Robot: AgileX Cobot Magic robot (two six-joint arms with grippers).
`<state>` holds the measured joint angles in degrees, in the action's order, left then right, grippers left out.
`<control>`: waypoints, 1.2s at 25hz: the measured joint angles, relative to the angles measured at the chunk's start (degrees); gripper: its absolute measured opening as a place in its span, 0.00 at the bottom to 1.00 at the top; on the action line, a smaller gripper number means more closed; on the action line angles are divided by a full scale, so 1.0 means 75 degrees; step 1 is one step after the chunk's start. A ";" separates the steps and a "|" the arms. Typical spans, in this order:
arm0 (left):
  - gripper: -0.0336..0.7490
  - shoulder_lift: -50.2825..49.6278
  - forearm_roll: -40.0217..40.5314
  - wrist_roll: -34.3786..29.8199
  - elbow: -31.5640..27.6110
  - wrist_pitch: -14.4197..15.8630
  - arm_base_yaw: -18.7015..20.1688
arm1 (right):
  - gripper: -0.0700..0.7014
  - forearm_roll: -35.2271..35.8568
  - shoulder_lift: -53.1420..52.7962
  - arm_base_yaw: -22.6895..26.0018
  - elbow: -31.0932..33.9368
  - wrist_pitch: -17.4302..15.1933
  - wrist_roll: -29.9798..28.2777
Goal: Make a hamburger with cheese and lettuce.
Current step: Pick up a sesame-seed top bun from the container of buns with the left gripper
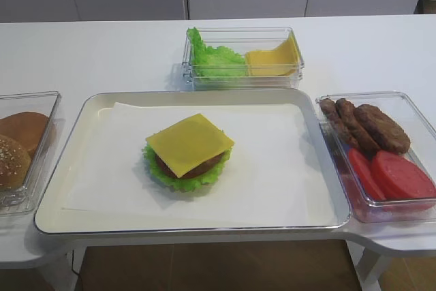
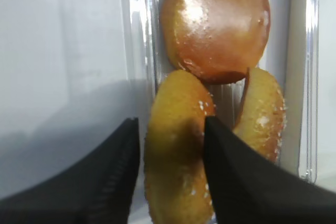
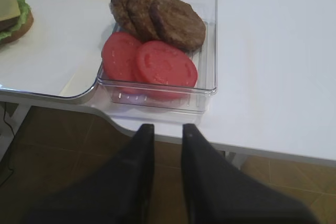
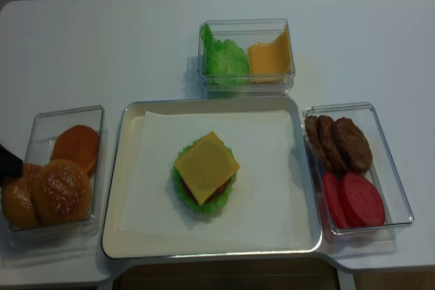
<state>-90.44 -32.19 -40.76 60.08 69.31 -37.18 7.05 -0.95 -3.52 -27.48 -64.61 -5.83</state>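
The hamburger (image 1: 188,152) sits mid-tray (image 1: 95,189) on white paper: lettuce (image 1: 178,180), patty, and the cheese (image 1: 189,144) on top, uncapped. The left gripper (image 2: 170,145) is well apart from it, in the bun container (image 4: 41,130), with a sesame bun (image 2: 176,166) standing edgewise between its fingers (image 2: 231,171); whether they grip it cannot be told. The right gripper (image 3: 167,129) hangs off the table edge, jaws parted and holding nothing, near the patty and tomato container (image 3: 210,35).

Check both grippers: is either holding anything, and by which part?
The left gripper has its fingers on either side of a sesame bun standing on edge in the bun container; a firm hold cannot be confirmed. The right gripper holds nothing.
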 joint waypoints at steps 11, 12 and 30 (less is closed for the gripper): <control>0.24 0.0000 -0.0171 0.0000 0.0000 0.0014 0.0000 | 0.26 0.0000 0.0000 0.0000 0.0000 0.0000 0.0026; 0.23 0.0000 -0.0172 0.0000 0.0000 0.0014 0.0000 | 0.25 0.0000 0.0000 0.0000 0.0000 0.0000 0.0026; 0.12 0.0274 -0.0299 -0.0040 -0.0012 0.0059 0.0000 | 0.21 0.0000 0.0000 0.0000 0.0000 0.0000 0.0026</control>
<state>-88.38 -34.42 -41.06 59.99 69.76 -37.18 7.05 -0.95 -3.52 -27.48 -64.61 -5.63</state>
